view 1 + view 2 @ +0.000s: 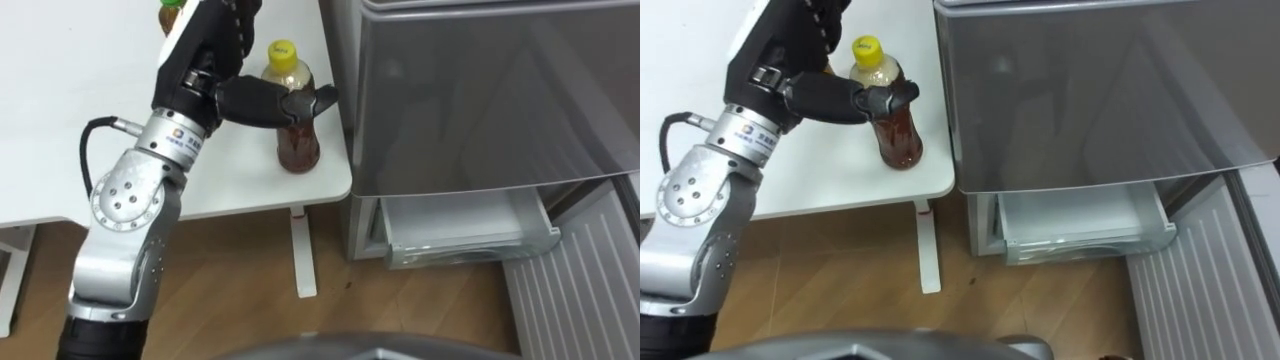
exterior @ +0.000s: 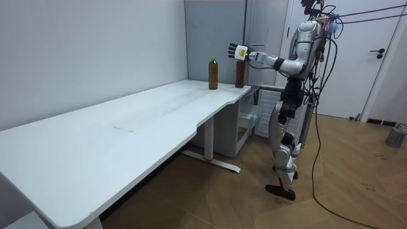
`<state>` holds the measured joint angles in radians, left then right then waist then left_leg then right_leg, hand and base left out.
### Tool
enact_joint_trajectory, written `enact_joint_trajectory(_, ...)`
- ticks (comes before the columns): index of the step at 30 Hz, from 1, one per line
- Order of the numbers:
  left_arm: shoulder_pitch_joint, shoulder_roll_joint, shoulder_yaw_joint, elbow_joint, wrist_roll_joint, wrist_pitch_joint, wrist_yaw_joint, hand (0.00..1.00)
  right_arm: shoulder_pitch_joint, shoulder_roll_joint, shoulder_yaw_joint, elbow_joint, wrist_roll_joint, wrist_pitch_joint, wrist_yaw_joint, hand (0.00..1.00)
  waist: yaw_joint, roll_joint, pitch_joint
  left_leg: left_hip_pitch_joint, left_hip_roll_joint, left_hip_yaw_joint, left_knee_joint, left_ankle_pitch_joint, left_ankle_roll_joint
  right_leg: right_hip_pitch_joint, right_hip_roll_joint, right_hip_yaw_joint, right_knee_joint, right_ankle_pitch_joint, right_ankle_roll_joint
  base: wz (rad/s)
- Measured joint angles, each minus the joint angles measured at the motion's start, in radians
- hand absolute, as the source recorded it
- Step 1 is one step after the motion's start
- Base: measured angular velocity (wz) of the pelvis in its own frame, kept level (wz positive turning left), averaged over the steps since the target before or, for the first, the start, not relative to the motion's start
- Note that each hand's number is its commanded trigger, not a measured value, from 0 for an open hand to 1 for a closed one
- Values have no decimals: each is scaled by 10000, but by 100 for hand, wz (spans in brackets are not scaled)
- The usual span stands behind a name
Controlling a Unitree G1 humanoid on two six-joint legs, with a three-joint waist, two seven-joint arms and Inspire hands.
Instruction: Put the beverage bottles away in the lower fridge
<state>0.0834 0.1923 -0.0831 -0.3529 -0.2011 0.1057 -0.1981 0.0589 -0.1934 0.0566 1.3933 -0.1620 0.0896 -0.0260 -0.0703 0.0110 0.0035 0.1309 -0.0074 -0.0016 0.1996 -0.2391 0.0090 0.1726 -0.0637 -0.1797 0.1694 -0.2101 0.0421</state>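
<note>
Far left: wide white surface [image 1: 60, 120], smooth and flat. At its far edge, green-capped drink bottle [image 1: 172, 12], upright, dark brown inside.

Next along, left robot hand [image 1: 250, 100], reaching in from the lower left. Released, not clenched: fingers [image 1: 238, 15] straight and pointing up past the cap. Thumb laid across the front of the yellow-capped drink bottle [image 1: 298, 148], touching it or very nearly. No full hold yet, by the look of it.

Yellow-capped drink bottle: upright on the surface, close to the right front corner, just beside the fridge. Clear plastic, reddish-brown drink almost to the top, narrow neck, wider round belly. Probably rather heavy, being so full. Stiff enough for a gentle squeeze, but smooth and maybe slippery. Tall and thin, so easy to knock over. Best to take hold round the middle, just under the neck, fingers behind and thumb in front. Best kept upright on the way down.

Right: big grey fridge [image 1: 480, 90], upper door shut. Below it, lower part open, with a clear drawer [image 1: 470, 228] pulled out. Far right, ribbed grey door [image 1: 585, 290] swung open. Both drinks not yet inside.
</note>
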Motion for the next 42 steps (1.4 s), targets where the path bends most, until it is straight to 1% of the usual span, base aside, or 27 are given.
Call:
enact_joint_trajectory(3, 0, 14, 6, 66, 101, 17, -1, 0, 12, 0, -5, -3, -5, 8, -59, 0, -8, -5, 4, -9, 0, -1, 7, 0, 0, -1, 0, -8, -12, -1, 1, 0)
enact_joint_trajectory(5, 0, 14, 5, 69, 219, 31, -4, 0, 8, 1, -3, -6, -5, 105, -59, 0, -10, -10, 7, -10, 0, -4, -4, 0, 0, -2, 0, -11, -18, -2, 3, 0)
enact_joint_trajectory(13, 5, 3, -1, 102, 219, 49, -10, 0, -26, 6, -9, -9, -11, 194, -73, 0, -9, -62, 30, -1, -2, -6, -15, 0, 0, -1, 0, -3, -27, -2, 4, 0)
enact_joint_trajectory(15, 78, -4, -15, 181, 220, 55, -18, 0, -26, 15, -8, -9, -11, 206, -71, 0, -12, -91, 28, 7, -2, -5, -19, 0, 0, 3, 1, -1, -29, -2, 4, 0)
enact_joint_trajectory(20, 425, -8, -44, 211, 221, 208, -24, 0, -24, 31, -10, -9, -8, 218, -68, 0, -20, -200, 34, 0, -2, -5, -19, 0, 0, -4, 2, 4, -33, -2, 4, 0)
enact_joint_trajectory(23, 430, -8, -74, 211, 221, 210, -25, 0, -30, 37, -9, -9, -8, 216, -68, 0, -11, -232, 26, -1, -2, -5, -19, 0, 0, -3, 1, 5, -34, -2, 4, 0)
enact_joint_trajectory(25, 432, -8, -117, 234, 220, 210, -43, 0, -33, 43, -8, -3, -13, 217, -68, 0, -9, -225, 25, -2, -2, -6, -19, 0, 0, -3, 3, 5, -33, -2, 4, 0)
enact_joint_trajectory(29, 434, -16, -215, 651, 219, 244, -107, 0, -30, 49, -9, -6, -34, 219, -67, 0, -22, -171, 22, -20, 6, -17, -23, 0, 0, -23, 15, 2, -31, -1, 3, 0)
enact_joint_trajectory(34, 433, -57, -217, 876, 218, 282, -116, 0, -32, 49, -9, 2, -29, 236, -66, 0, -26, -118, -9, -104, 9, -18, -16, 0, -1, -116, 17, 3, 4, 2, -2, 0)
enact_joint_trajectory(42, 436, -61, -217, 1056, 217, 282, -109, 0, -38, 50, -10, 15, -31, 230, -66, 0, -51, -82, 14, -111, 10, -25, 0, 1, -1, -113, 16, 4, 10, 5, -5, 0)
